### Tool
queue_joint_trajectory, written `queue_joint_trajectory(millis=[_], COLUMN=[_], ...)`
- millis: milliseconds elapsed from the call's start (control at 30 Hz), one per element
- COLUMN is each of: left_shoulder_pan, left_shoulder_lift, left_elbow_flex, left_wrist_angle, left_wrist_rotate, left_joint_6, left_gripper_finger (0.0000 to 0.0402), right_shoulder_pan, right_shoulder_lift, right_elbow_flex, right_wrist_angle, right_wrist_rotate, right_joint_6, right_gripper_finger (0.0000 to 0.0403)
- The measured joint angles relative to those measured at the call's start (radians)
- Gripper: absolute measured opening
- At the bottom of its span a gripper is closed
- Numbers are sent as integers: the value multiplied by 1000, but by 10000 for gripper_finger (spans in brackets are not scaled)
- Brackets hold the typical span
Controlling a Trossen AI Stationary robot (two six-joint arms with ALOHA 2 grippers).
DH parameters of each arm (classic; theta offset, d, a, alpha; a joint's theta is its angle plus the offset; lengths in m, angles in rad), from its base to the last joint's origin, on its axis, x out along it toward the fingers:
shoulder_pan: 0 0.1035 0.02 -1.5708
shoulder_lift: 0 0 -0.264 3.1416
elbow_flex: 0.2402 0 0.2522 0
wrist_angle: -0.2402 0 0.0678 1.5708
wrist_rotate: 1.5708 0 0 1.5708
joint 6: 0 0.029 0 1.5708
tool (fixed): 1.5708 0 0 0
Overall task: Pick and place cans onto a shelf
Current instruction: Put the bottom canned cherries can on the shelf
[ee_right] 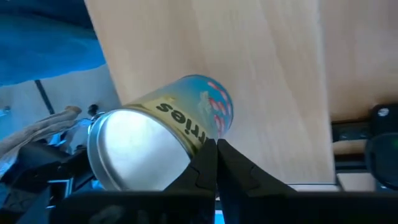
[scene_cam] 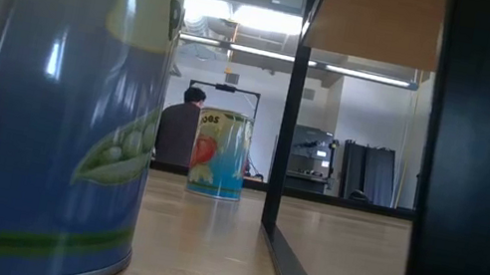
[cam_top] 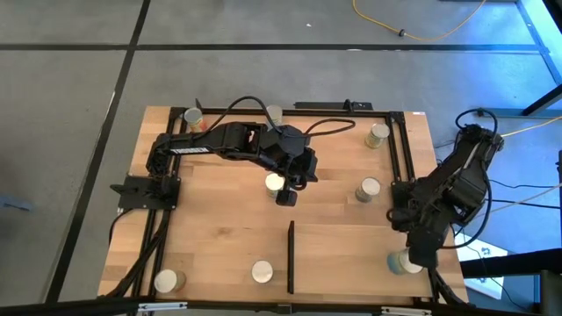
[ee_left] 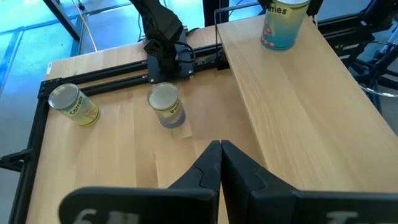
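Observation:
Several cans stand upright on the wooden tabletop. One can (cam_top: pixel 275 182) stands right beside my left gripper (cam_top: pixel 285 198) at mid-table. My left gripper (ee_left: pixel 219 155) is shut and empty, above the tabletop at the shelf's edge. The shelf (cam_top: pixel 360 254) is a light-wood panel at the near right with a black bar (cam_top: pixel 291 256). It also shows in the left wrist view (ee_left: pixel 298 99). One blue-labelled can (cam_top: pixel 399 262) stands on the shelf's right end; it shows too in the right wrist view (ee_right: pixel 180 124). My right gripper (ee_right: pixel 216 155) is shut, right above and beside it. My right gripper's shut fingertips (ee_right: pixel 208 163) stand from above at the upper side of the blue-labelled can (ee_right: pixel 199 134), near its top rim. I cannot tell whether they touch it. The can stands on the shelf.
Two cans (ee_left: pixel 74 104) (ee_left: pixel 166 104) stand on the tabletop's right half, beyond the shelf. Two more (cam_top: pixel 193 117) (cam_top: pixel 274 114) stand at the far edge and two (cam_top: pixel 165 281) (cam_top: pixel 262 271) at the near edge. A black frame (cam_top: pixel 399 158) runs along the table's sides. A person (scene_cam: pixel 184 127) is in the room behind.

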Motion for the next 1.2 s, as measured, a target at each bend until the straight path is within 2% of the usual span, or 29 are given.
queue_joint_trajectory(millis=[267,467,600,833,1033,1200], left_shoulder_pan=[0,0,0,0,0,0], left_shoulder_lift=[0,0,0,0,0,0], left_elbow_flex=[0,0,0,0,0,0], left_wrist_angle=[0,0,1,-3,-4,-6], left_wrist_rotate=[0,0,0,0,0,0], left_joint_6=[0,0,-1,-1,-2,-3], left_gripper_finger=[0,0,0,0,0,0], right_shoulder_pan=[29,19,9,-25,-36,-36], right_shoulder_lift=[0,0,1,74,146,167], right_elbow_flex=[0,49,64,64,64,64], right_wrist_angle=[37,-2,77,162,161,162], right_wrist_rotate=[-16,134,194,156,36,-17], right_joint_6=[34,-7,-55,-172,-158,-101], right_gripper_finger=[5,5,5,5,5,5])
